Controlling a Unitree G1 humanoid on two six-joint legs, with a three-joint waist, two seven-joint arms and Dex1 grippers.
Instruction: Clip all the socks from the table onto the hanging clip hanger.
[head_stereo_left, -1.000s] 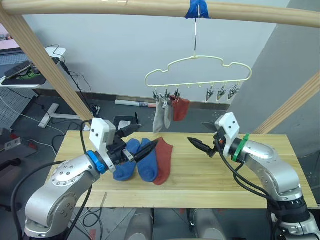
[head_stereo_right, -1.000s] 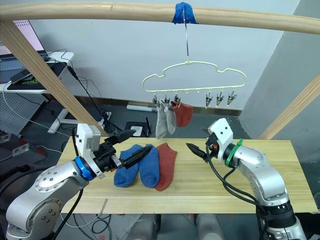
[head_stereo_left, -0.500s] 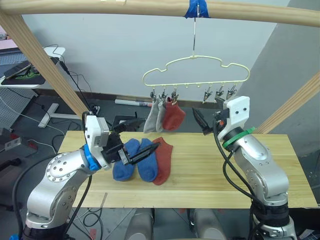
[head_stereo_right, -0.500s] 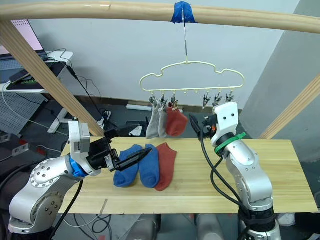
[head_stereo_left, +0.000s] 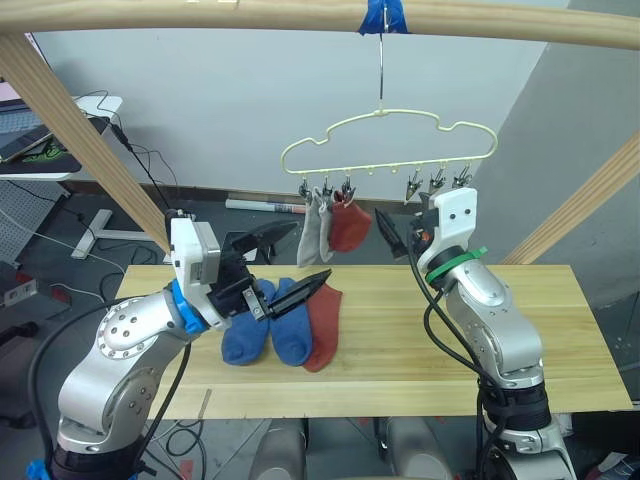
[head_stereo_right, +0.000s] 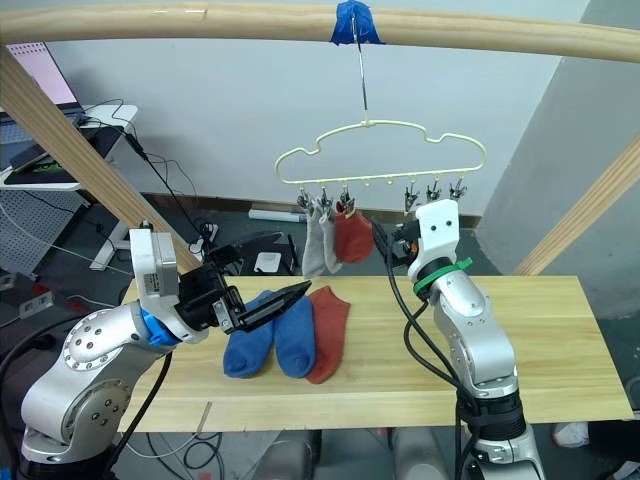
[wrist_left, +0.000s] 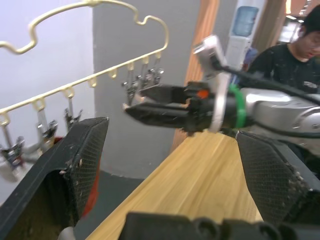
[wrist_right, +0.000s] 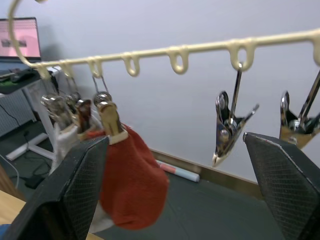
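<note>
Table (head_stereo_left: 560, 330): you have three socks left on it, lying side by side at its 9 o'clock half, close together.
Hanger (head_stereo_left: 390, 135): it hangs by a long hook from the beam (head_stereo_left: 200, 12) at 12 o'clock. Thin wire on a single hook, so judge that it swings and twists at a nudge. Three clips are filled, three bare.
Hung socks (head_stereo_left: 330, 225): two grey and one red, bunched on the clips at the 9 o'clock end.
Blue socks (head_stereo_left: 265, 325): two, at 9 o'clock of the red sock (head_stereo_left: 322, 325). Soft, light and limp; they will droop from any grip. Pinch one near the cuff so an edge stands free for the clip.
Left gripper (head_stereo_left: 275, 275): fingers spread wide and empty, high above the table.
Right gripper (head_stereo_right: 385, 238): raised beside the hung red sock, fingers apart, holding nothing.
Free clips (wrist_right: 227, 127): small, sprung metal, likely slippery.
Views: your right wrist view shows the clip mouths close up; the left wrist view shows a person (wrist_left: 295, 42) beyond the table.
</note>
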